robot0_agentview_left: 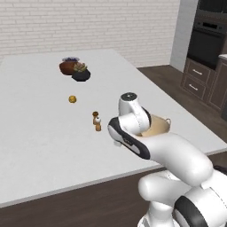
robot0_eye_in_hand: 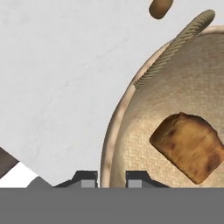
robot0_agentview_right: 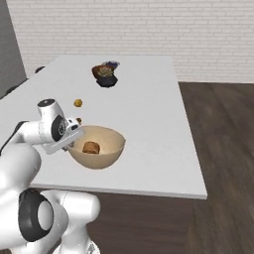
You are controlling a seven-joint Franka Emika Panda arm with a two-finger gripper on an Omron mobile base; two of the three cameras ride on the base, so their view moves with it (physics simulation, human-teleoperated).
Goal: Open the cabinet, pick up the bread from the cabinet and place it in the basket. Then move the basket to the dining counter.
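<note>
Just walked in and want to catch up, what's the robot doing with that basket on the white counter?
The white arm has its claw at the rim of the tan basket, one finger on either side of the wall, so it looks to be gripping the rim. The bread already lies inside the basket. The basket sits on the dining counter, near the edge closest to the robot. Farther along the counter are a small orange ball and a dark bowl.

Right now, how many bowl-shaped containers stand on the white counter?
3: the basket near the front edge, holding the bread; a brown bowl and a black bowl together at the far end.
</note>
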